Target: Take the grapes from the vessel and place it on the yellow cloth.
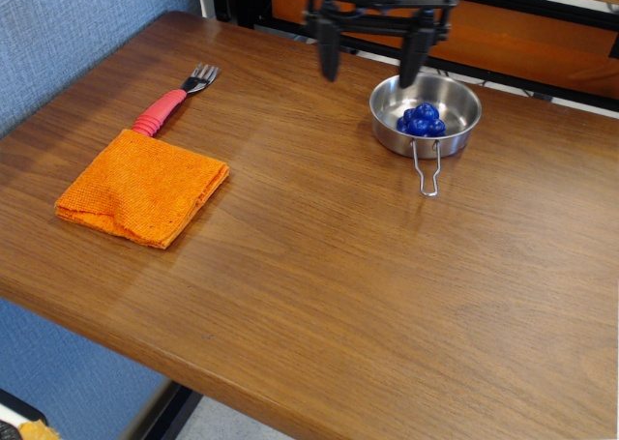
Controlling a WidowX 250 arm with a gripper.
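The claw hangs above the far side of the table, its two dark fingers pointing down and spread wide apart with nothing between them. One finger hangs over bare wood to the left of the vessel, the other sits over the vessel's left rim; whether that tip touches the steel or only hovers above it is hard to tell from this angle. The grapes lie inside the vessel, a small blue cluster resting toward its left front, clear of both fingers. The vessel's wire loop handle folds out toward the near edge of the table and sticks out above the wood. The yellow cloth lies folded well apart from the vessel, on the left side of the table, with nothing on it. Just beyond the cloth's far corner lies a fork with a red handle, its tines pointing away toward the back; the handle's end appears to touch or nearly touch the cloth.
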